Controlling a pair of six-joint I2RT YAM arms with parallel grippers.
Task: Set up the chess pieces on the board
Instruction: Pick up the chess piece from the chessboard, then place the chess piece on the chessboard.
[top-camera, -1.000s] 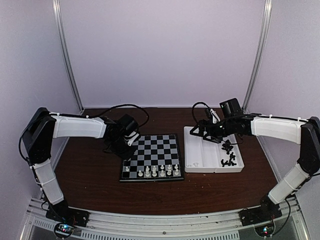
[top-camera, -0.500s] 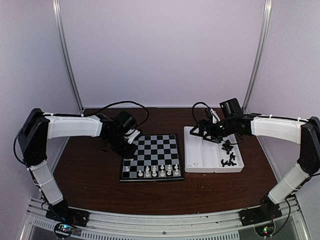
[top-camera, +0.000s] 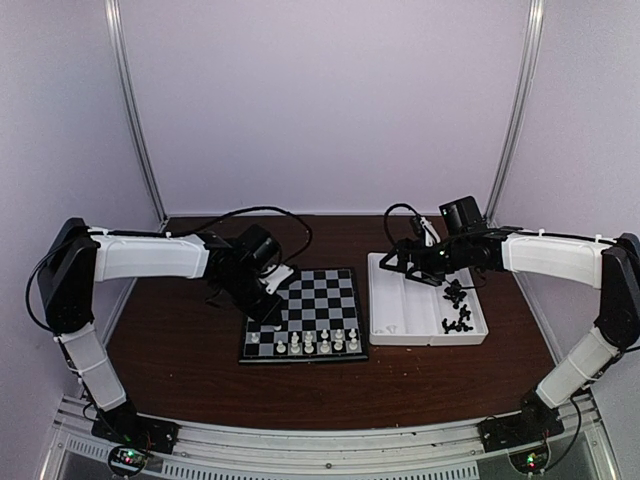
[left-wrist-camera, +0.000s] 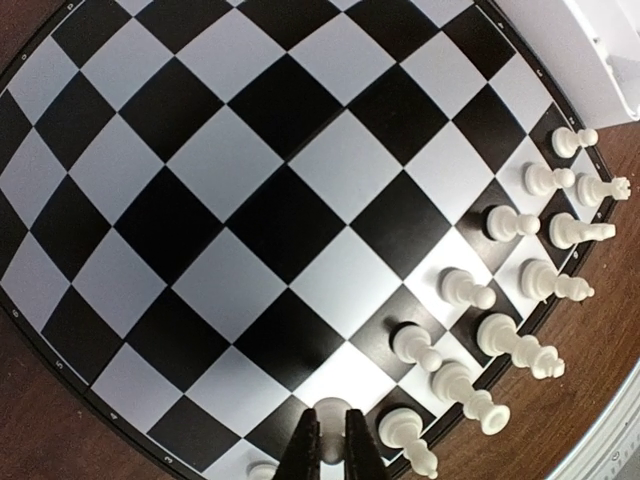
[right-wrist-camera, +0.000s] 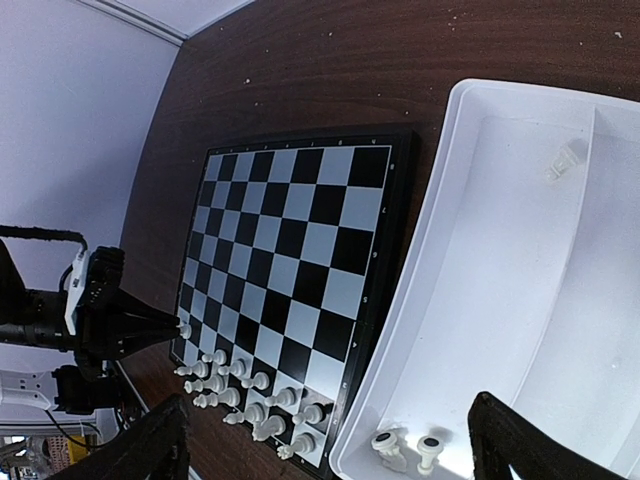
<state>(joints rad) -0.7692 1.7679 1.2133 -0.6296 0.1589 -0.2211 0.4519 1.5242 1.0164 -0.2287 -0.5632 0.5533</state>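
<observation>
Left wrist view: your left pincer (left-wrist-camera: 329, 430) is gripping a small white plastic pawn (left-wrist-camera: 328, 408) upright, directly over the black-and-white checked chessboard (left-wrist-camera: 230, 200), in line with the row of white pawns (left-wrist-camera: 465, 290).

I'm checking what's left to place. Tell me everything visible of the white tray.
The tray is a white, plastic-looking rectangle with a raised rim and a ridge splitting it into two long compartments. It lies flat on the brown table, close beside the board's right edge. Its left compartment holds a few white pieces, its right a heap of black pieces. The open right pincer hangs over its far end.
</observation>
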